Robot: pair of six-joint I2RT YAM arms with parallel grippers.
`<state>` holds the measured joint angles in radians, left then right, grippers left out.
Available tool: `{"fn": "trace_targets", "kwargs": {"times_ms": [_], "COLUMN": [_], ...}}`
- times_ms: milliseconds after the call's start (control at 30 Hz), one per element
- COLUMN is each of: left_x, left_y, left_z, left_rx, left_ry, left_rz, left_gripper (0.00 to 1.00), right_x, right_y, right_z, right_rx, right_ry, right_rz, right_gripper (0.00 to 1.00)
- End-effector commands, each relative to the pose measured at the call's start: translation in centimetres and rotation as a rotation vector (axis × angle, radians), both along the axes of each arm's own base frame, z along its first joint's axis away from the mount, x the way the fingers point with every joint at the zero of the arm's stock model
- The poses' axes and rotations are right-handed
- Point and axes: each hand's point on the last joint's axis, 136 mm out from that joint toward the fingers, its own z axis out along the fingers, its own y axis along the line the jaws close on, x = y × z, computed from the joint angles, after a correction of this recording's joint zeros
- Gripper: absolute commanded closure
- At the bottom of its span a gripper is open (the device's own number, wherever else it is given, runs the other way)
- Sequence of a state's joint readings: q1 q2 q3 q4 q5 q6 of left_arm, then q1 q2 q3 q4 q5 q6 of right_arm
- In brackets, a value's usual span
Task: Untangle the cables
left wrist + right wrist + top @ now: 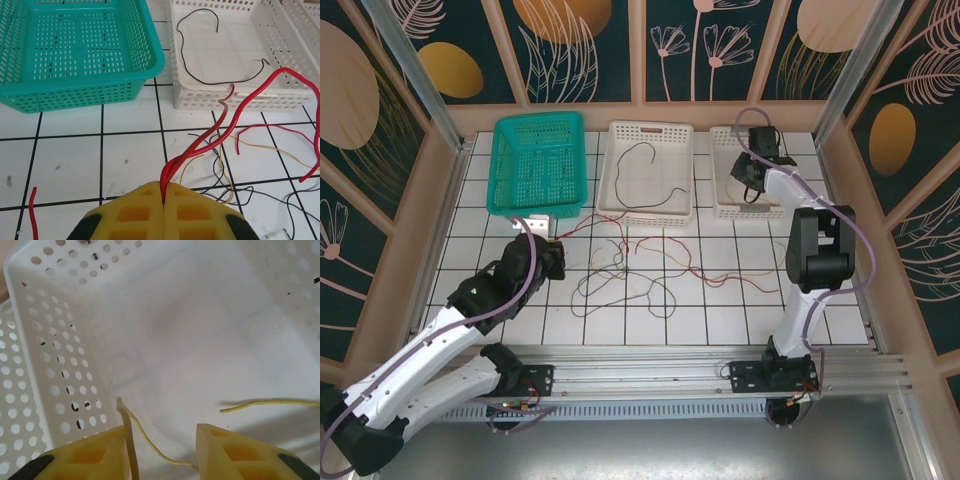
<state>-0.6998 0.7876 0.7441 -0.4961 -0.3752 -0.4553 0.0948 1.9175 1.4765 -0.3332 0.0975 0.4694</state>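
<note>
White tiled tabletop [740, 315] with black grid lines, flowery wall panels all round, three baskets along the far edge. So the left tool [164, 192] is pinched tight on the red cable [220, 125]. From the grip it runs up and off to the right, toward the loose heap [630, 278] of red, yellow-tan and dark cables lying mid-tabletop. The right tool [162, 435] is partly open down inside the right white basket [50, 365], not gripping anything. A yellow cable [270, 401] lies on the basket floor, and a strand leans against one finger [95, 455].

My take on the step: draw the red one out of the heap slowly, lifting and pulling away from the pile. Watch whether the dark and yellow strands come along. If they drag, ease off and try another angle rather than yank, since these things look limp and would probably just cinch tighter.

Stuff in the way: the teal basket [498, 165] sits just beyond the left tool, so there's not much room to pull forward. The middle white basket [650, 127] already has a dark cable [182, 50] in it.
</note>
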Motion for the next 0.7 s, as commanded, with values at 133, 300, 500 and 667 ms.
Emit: {"fn": "trace_targets", "kwargs": {"times_ms": [133, 300, 500, 667], "left_x": [0.4, 0.4, 0.4, 0.5], "left_y": [-0.2, -0.4, -0.4, -0.4], "left_z": [0.4, 0.2, 0.1, 0.1], "left_rx": [-0.002, 0.001, 0.002, 0.003], "left_ry": [-0.024, -0.017, -0.014, -0.014], "left_rz": [-0.009, -0.013, -0.014, -0.016], "left_gripper": [1.00, 1.00, 1.00, 1.00], "right_x": [-0.1, 0.1, 0.3, -0.2], "right_y": [-1.2, -1.3, -1.2, -0.5], "right_z": [6.6, 8.9, 9.6, 10.1], "right_rx": [-0.036, -0.038, -0.030, 0.014], "right_ry": [-0.140, -0.195, -0.203, -0.220], "right_rz": [-0.030, -0.031, -0.030, -0.007], "right_gripper": [0.53, 0.49, 0.48, 0.48]}}
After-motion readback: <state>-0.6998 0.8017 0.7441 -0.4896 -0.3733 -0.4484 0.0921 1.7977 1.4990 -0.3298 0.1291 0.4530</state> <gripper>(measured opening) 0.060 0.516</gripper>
